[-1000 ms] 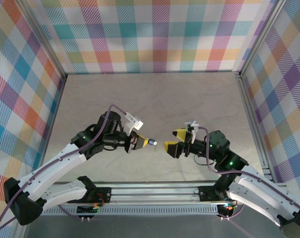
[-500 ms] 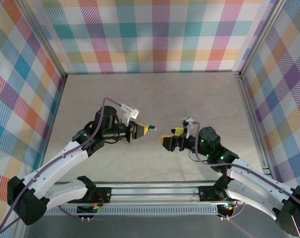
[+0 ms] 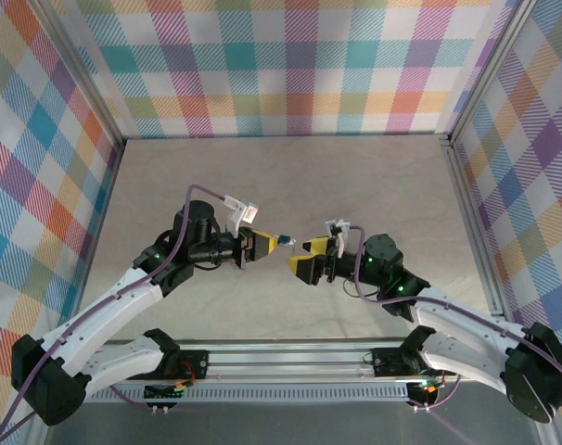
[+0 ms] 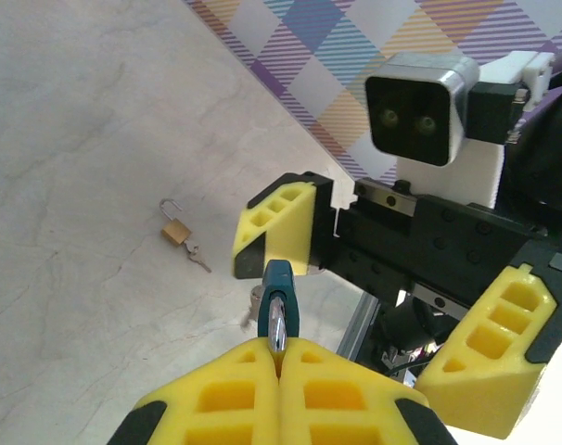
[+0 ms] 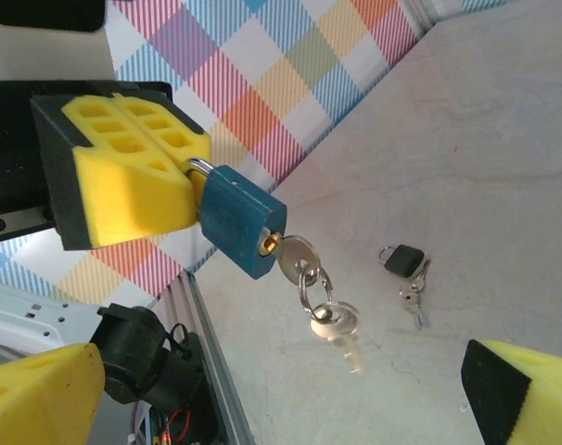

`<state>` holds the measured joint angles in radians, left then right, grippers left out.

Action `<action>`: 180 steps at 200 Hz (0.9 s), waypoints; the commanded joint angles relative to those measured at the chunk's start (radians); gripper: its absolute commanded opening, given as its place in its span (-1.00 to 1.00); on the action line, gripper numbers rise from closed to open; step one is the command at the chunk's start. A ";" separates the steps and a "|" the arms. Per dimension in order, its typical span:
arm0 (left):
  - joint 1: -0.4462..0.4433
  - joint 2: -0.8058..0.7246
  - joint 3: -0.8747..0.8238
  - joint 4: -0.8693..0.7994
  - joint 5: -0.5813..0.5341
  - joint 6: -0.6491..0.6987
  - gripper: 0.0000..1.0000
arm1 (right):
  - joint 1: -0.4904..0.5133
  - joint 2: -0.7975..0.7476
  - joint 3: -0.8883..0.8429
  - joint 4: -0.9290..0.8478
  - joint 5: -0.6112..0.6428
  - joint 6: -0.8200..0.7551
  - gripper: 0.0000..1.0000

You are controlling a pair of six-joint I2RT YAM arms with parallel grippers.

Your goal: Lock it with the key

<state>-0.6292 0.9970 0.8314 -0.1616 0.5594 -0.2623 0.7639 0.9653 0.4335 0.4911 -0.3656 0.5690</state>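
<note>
At the left gripper (image 4: 279,357): jaws closed on the shackle (image 5: 196,168) of the padlock (image 5: 242,222), yellow pads (image 4: 216,394) pressed flat together with no gap. Padlock blue, held in the air well above the table (image 4: 68,139), body jutting past the fingertips toward the other arm. In the keyhole at its free end, 1 key (image 5: 294,256), pushed in up to the head. Through that head, a ring (image 5: 309,284), with a 2nd key (image 5: 339,326) dangling loose below.

At the right gripper (image 3: 309,259): jaws spread wide, gripping nothing. Faces the padlock head-on, near it but not touching. In the left wrist view, 1 yellow finger (image 4: 275,225) just behind the padlock, the other (image 4: 490,360) off to the lower right, with the black gripper body and the wrist camera (image 4: 418,107) between and above them.

From above: both grippers near the middle of the table, tips close together, padlock between them, arms bent in from either side.

Down on the table, 2 more small locks. To the right arm's side, a brass padlock (image 4: 175,232), lying flat, with keys (image 4: 197,258) just beside it. To the left arm's side, a dark padlock (image 5: 403,258), lying flat, with a small key bunch (image 5: 413,295) touching it. Around the table, plaid walls (image 3: 290,65).
</note>
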 commanded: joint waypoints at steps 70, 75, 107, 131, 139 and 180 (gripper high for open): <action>0.009 -0.049 -0.045 0.133 0.137 -0.040 -1.00 | -0.005 -0.015 -0.063 0.285 -0.008 -0.003 0.89; 0.009 -0.053 -0.051 0.149 0.151 -0.050 -1.00 | -0.007 -0.016 -0.060 0.284 -0.017 -0.005 0.84; 0.010 -0.075 -0.071 0.189 0.211 -0.066 -1.00 | -0.014 -0.046 -0.067 0.311 -0.055 0.000 0.69; 0.010 -0.076 -0.070 0.176 0.195 -0.061 -1.00 | -0.018 -0.081 -0.067 0.293 -0.097 -0.001 0.54; 0.010 -0.076 -0.071 0.179 0.196 -0.061 -1.00 | -0.018 -0.087 -0.060 0.276 -0.117 -0.001 0.49; 0.010 -0.071 -0.073 0.184 0.195 -0.067 -1.00 | -0.021 -0.089 -0.043 0.260 -0.193 0.018 0.18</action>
<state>-0.6292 0.9409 0.7685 -0.0227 0.7250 -0.3233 0.7486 0.8841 0.3737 0.7322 -0.4854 0.5735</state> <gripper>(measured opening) 0.050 0.617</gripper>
